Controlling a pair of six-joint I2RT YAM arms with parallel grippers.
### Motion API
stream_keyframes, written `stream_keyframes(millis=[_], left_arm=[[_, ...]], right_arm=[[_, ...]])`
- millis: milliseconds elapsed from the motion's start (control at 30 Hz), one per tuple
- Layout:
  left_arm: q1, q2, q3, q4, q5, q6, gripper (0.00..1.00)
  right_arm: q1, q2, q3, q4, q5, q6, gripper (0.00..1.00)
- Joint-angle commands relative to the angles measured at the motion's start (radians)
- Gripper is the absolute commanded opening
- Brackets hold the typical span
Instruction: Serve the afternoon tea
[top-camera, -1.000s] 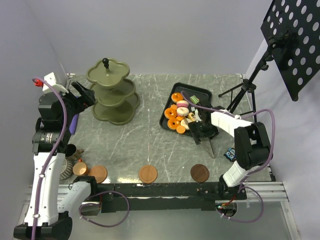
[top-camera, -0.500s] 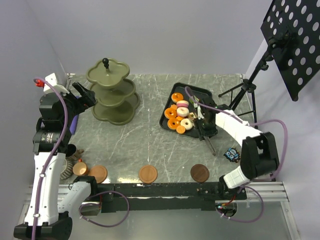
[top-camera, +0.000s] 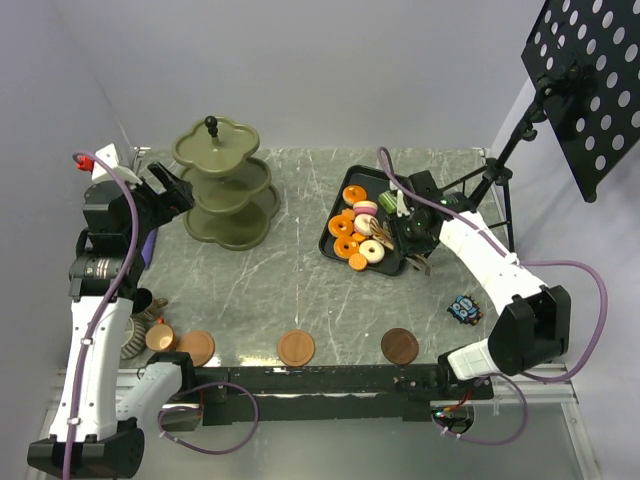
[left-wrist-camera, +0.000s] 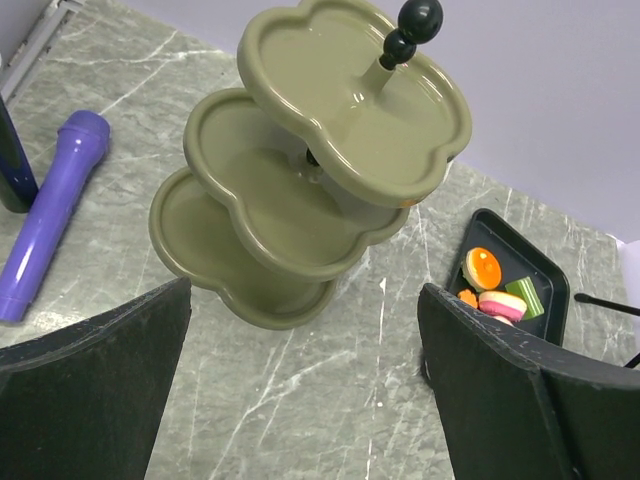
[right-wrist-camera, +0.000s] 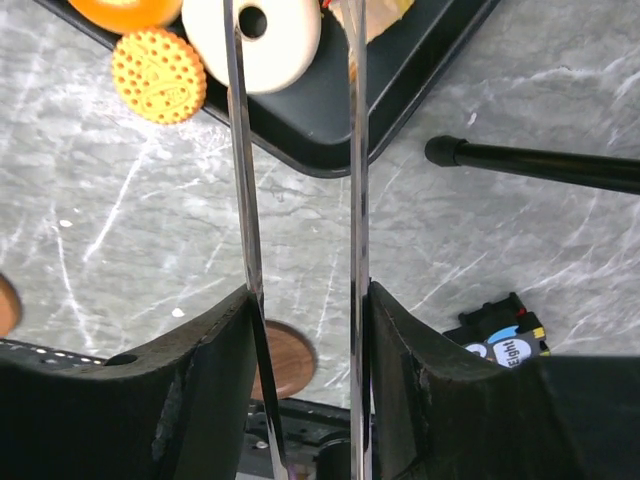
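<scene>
Two arms reach forward: the left gripper (top-camera: 172, 192), jaws spread, faces the three-tier stand (left-wrist-camera: 320, 170), the right gripper (right-wrist-camera: 308, 300) pinches metal tongs (right-wrist-camera: 356, 150) above the pastries (top-camera: 355, 225) on the black tray (right-wrist-camera: 330, 120), and three saucers (top-camera: 296, 348) line the near edge.

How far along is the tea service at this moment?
Nothing served yet: the stand is empty on all tiers. In hand: the right gripper holds the tongs over the tray, where the pastries all lie. Remaining: moving pastries to the stand, and setting cups on the saucers; the left gripper hangs open.
</scene>
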Motion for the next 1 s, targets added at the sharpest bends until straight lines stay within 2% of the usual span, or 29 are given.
stream_keyframes(millis=[0,367,567,967], left_arm=[[0.004,0.014,0.024,0.039,0.029,-0.021,1.0],[0.004,0.044,0.045,0.058,0.039,-0.041,1.0],[0.004,0.043,0.051,0.053,0.039,-0.042,1.0],[0.004,0.032,0.062,0.047,0.029,-0.044,1.0]], right_arm=[[0.007,0.036,0.096,-0.026,-0.001,0.08,0.5],[0.007,0.034,0.181,-0.012,0.077,0.106,0.5],[0.007,0.119,0.277,-0.021,0.043,0.117,0.52],[0.007,0.281,0.406,-0.055,0.084,0.082,0.59]])
